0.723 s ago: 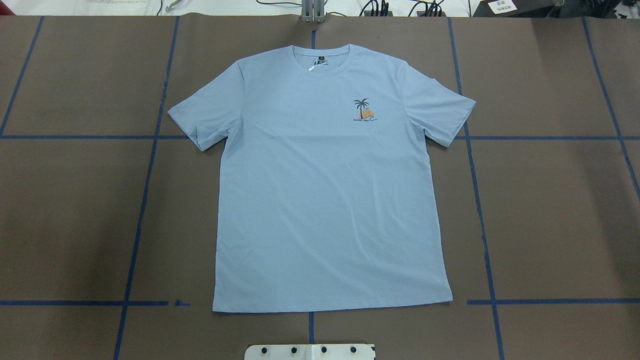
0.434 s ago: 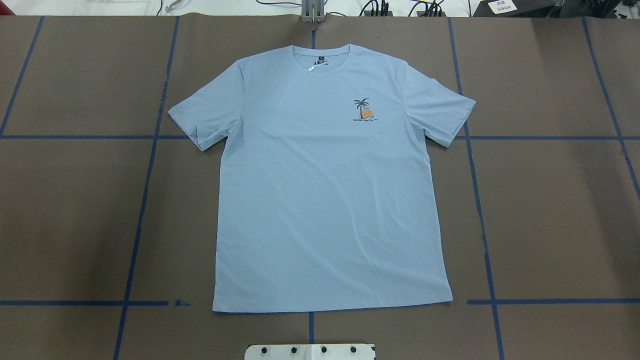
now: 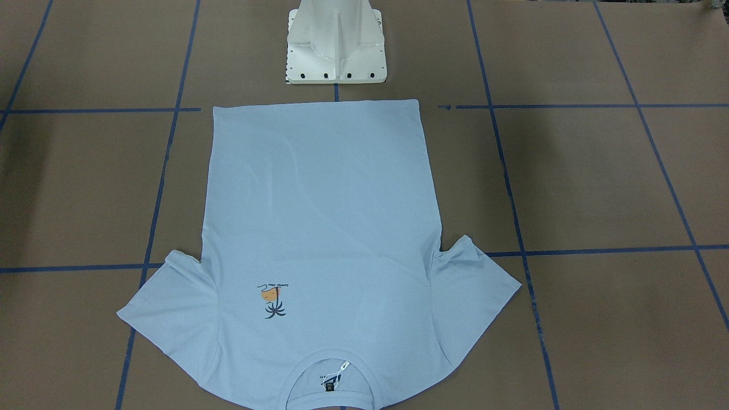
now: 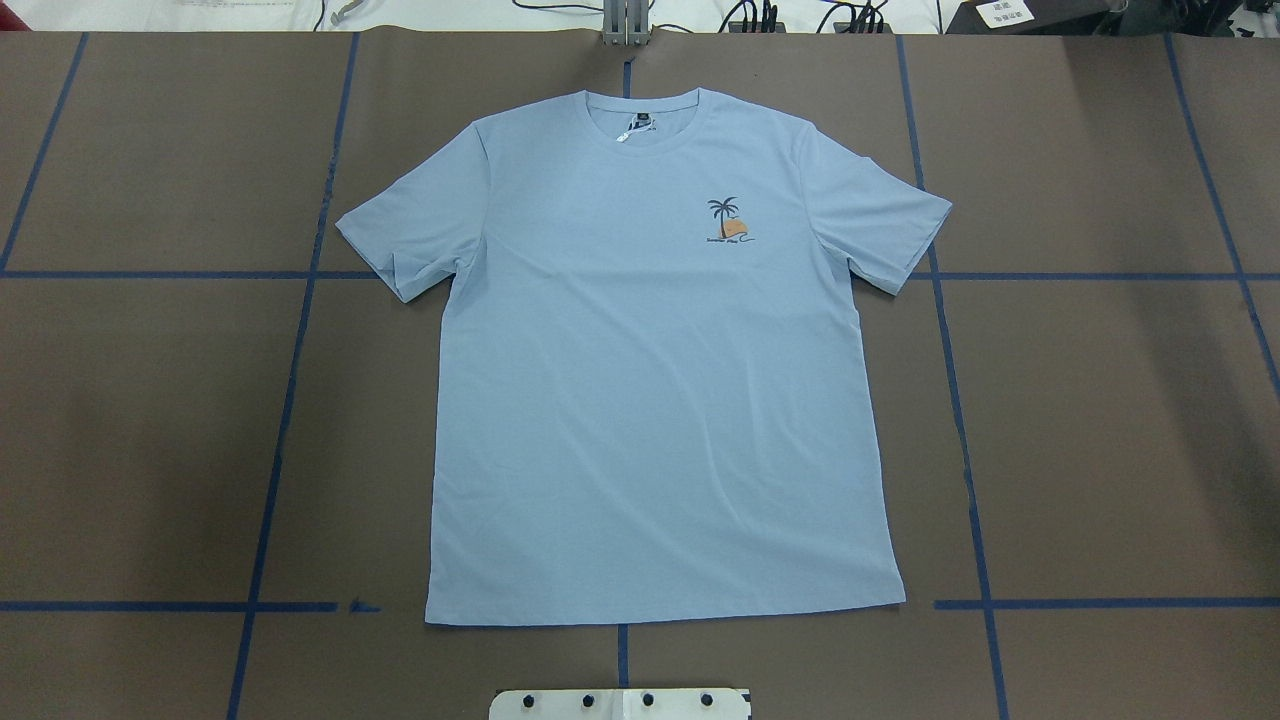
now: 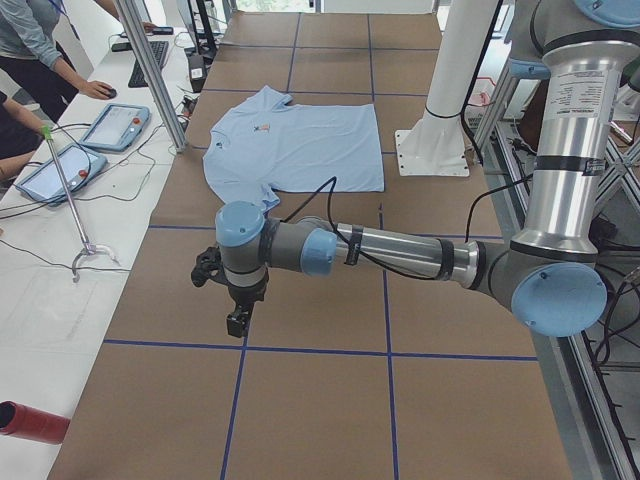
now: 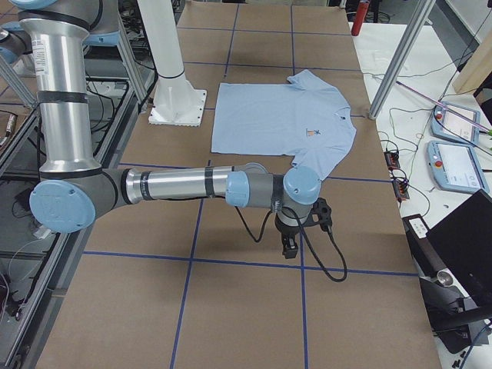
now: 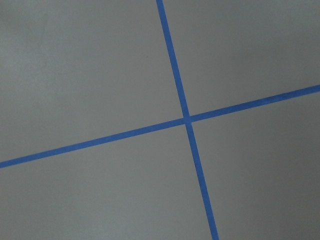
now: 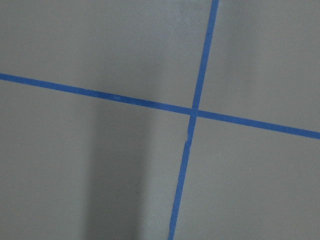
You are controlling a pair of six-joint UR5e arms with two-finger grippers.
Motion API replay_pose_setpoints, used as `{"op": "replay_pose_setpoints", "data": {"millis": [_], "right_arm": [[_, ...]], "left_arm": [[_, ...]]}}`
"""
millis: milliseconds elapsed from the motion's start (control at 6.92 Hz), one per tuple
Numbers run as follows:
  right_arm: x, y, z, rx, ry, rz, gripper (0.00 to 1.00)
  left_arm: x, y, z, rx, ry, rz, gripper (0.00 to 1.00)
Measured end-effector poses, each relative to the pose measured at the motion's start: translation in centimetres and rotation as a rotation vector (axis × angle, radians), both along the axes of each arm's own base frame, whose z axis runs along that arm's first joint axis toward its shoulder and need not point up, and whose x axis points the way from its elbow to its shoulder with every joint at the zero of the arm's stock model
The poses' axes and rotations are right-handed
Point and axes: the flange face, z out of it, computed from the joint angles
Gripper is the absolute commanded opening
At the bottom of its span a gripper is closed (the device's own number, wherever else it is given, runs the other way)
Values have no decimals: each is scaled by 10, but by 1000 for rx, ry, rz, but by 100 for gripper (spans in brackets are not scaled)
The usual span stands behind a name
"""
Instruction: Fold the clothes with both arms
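Lying flat, print up, seen from overhead, the T-shirt (image 4: 650, 380) rests on the table (image 4: 1100, 420), well away from the left tool (image 5: 237, 324) and right tool (image 6: 290, 247) in the side views, both open; approaching both sleeves symmetrically seems best.

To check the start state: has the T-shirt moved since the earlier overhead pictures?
No. The T-shirt keeps its hem level with the same blue tape line.
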Motion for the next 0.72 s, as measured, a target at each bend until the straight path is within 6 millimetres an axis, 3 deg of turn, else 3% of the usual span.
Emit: {"op": "replay_pose_setpoints", "data": {"millis": [289,723], "right_arm": [[-61,-55,-62,111,-15,-71,100],[-179,-101,-75,210,-97,-56,100]], "left_arm": [[11,-28,-39,98,32,18,100],[26,-38,-54,147,175,23,100]]}}
